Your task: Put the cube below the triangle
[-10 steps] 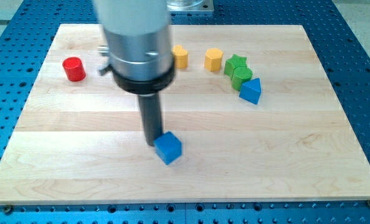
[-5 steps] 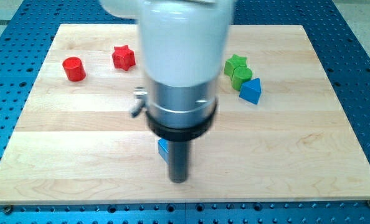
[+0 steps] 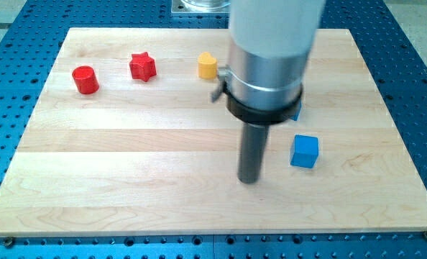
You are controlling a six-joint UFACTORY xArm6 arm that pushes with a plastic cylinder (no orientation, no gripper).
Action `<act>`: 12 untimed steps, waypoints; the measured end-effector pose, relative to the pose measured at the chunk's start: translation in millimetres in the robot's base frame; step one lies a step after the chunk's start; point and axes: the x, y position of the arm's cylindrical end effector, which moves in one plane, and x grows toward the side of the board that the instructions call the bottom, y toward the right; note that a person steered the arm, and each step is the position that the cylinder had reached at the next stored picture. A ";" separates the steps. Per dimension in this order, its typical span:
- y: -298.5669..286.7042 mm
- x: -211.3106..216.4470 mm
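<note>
The single camera view takes in the whole wooden board, which sits on a blue perforated table.

My tip stands on the board a little below its middle. There is no pincer here to be open or closed: the arm ends in a plain dark rod under a wide silver and black collar.

The blue cube lies at about 2 o'clock from my tip, near it but apart, with a strip of bare wood between the two. It sits square on the board.

At 12 o'clock from the cube, a small sliver of blue peeks out at the collar's right edge; its shape cannot be made out, since the arm hides almost all of it.

The board's right edge lies well apart from the cube at 3 o'clock, and the bottom edge well apart at 6 o'clock, all bare wood in between.

Toward 10 and 11 o'clock from my tip, along the board's top, stand three blocks well apart from one another: a red cylinder nearest the left edge, a red star, and a yellow block just beside the collar, whose shape is not clear. The lower left of the board is bare wood out to both edges.
</note>
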 end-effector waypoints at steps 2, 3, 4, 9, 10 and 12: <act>54.3 -20.3; 63.3 -23.5; 73.9 -23.3; 112.9 -42.4; 112.9 -44.1; 90.7 -28.6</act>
